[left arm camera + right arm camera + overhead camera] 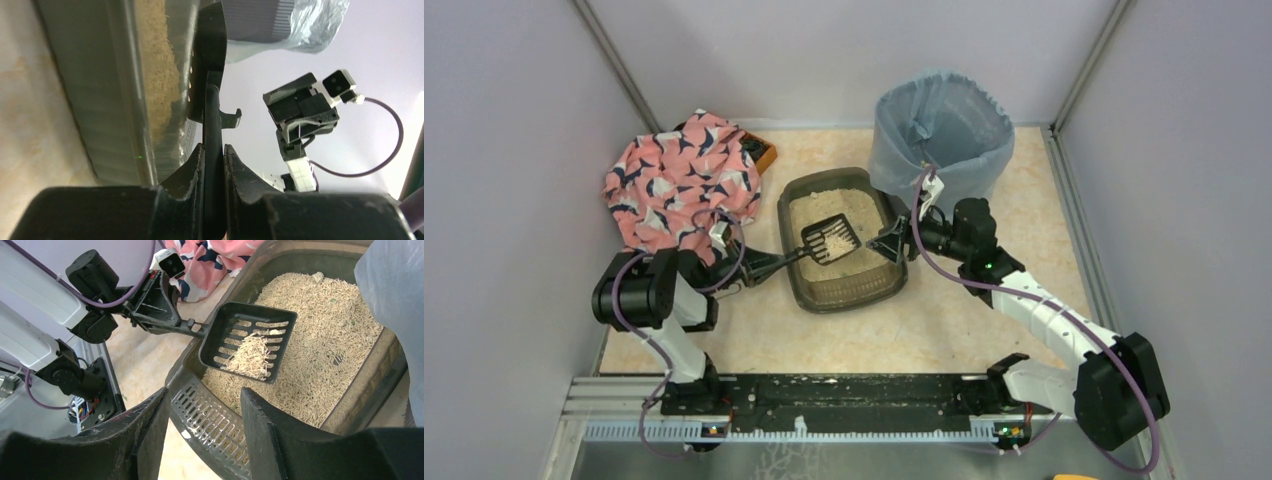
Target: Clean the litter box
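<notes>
Litter box sits near the bin; at its left side the left gripper is closed narrow on the thin handle of the scoop, while the right gripper stands half wide in the air above the box. The handle may twist in such a small grip and spill the grains outside. The left arm is folded low, forearm reaching level over the rim.

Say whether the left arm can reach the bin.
Probably, though tight: the left hand holds the scoop above the litter box, and the right hand above it stands before the bin.
</notes>
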### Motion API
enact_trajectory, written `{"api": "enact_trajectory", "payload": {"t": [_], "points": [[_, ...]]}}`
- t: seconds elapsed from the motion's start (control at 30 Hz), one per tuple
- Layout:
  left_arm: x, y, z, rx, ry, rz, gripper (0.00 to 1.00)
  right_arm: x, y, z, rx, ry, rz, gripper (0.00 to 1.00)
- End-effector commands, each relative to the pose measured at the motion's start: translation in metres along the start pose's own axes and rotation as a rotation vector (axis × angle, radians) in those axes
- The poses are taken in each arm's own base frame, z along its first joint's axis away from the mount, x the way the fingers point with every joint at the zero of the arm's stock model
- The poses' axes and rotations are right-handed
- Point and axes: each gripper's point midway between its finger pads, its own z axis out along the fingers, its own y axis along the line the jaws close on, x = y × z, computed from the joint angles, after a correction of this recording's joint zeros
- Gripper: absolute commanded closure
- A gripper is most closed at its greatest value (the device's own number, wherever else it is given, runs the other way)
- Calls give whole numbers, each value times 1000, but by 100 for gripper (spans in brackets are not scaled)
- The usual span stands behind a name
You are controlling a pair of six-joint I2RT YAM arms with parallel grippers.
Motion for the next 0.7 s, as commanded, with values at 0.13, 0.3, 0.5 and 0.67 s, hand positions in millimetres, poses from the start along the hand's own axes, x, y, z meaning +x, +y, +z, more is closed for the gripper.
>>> {"api": "enact_trajectory", "payload": {"t": [0.13,0.3,0.5,0.67], "points": [[-5,-1,-2,19,-38,62,100,-14,2,1,-18,-50,-29,46],[-2,0,-3,-8,-40,86,100,-14,2,1,-17,-49,-29,46],[19,2,4,-49,-8,111,100,-14,2,4,-29,-45,-24,46],[13,1,3,-66,-14,127,100,-14,3,3,-31,-48,-25,46]]}}
